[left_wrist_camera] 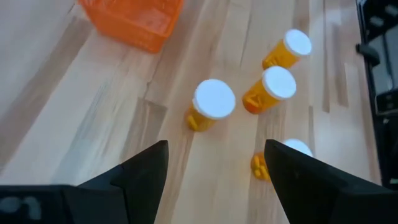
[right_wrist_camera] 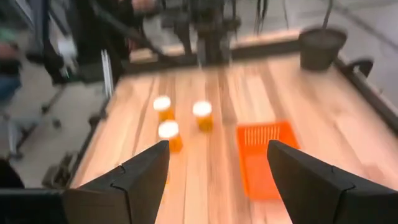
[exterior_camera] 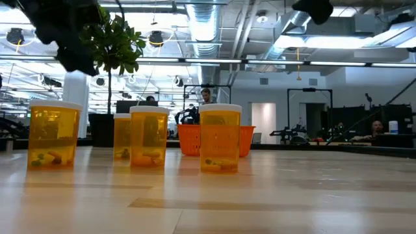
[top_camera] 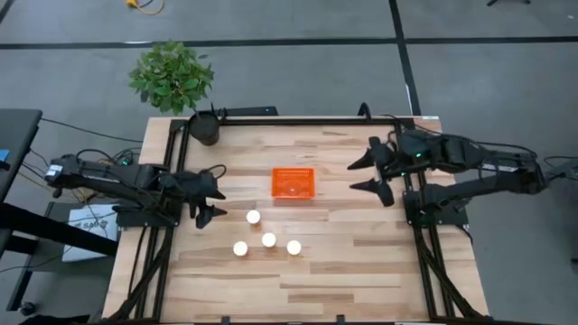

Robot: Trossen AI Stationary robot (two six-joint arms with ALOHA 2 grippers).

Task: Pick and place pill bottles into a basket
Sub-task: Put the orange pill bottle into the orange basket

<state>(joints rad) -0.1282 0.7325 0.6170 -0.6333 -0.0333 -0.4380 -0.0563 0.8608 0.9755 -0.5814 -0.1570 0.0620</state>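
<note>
- Left gripper (top_camera: 209, 197) open, holding nothing; four pill bottles (top_camera: 254, 217) just beyond its fingertips (all upright).
- Right gripper (top_camera: 372, 175) open, basket (top_camera: 294, 183) well ahead.

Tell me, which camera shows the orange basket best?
The high view: the whole basket shows from above, empty, apart from the bottles. The low view hides it partly behind a bottle; the left wrist view cuts it off; the right wrist view shows it blurred.

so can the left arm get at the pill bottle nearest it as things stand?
Probably yes. The left gripper is open and hangs beside the bottle cluster, and the nearest pill bottle stands upright with bare table between them. The other bottles sit apart from it, so the fingers should fit around it.
</note>
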